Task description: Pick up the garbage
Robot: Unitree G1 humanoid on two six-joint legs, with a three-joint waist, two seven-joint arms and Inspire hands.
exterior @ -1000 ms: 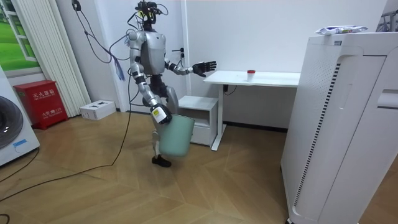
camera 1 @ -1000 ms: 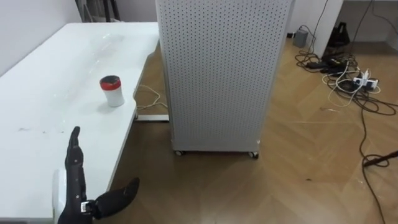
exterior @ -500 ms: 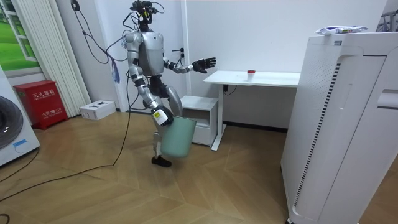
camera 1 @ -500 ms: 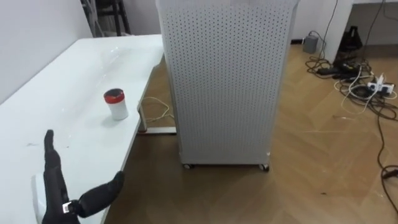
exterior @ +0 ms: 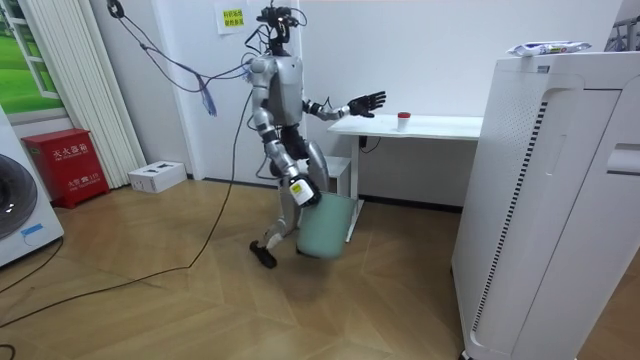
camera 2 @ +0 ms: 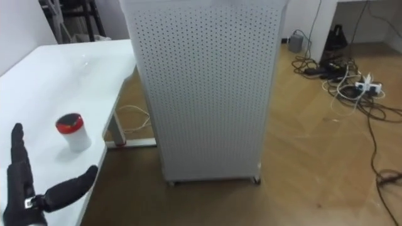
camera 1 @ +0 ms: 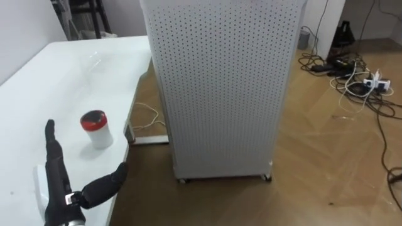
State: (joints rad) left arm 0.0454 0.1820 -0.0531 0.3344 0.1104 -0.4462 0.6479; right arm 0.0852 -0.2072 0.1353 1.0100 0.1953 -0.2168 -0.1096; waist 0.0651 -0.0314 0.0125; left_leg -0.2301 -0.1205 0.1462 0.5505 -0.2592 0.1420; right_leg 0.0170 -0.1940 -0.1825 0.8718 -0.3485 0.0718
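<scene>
Since a second ago the robot has walked up to the bench. It was well back from the bench then and now stands at its end, caught in mid-stride in the room view. Its left hand reaches out over the white top, fingers straight and thumb spread, holding nothing.

1 cup, white with a red lid, stands upright on the bench close to the front edge. It is just beyond the left hand and not touching it.

1 pale green bin hangs low at the robot's side by its right hand. That hand is closed on the bin.

Past the end of the bench stands 1 tall white perforated cabinet. Behind it, a tangle of cables lies on the wooden floor. In the room view, 1 crumpled packet lies on top of the cabinet, well apart from the robot.
</scene>
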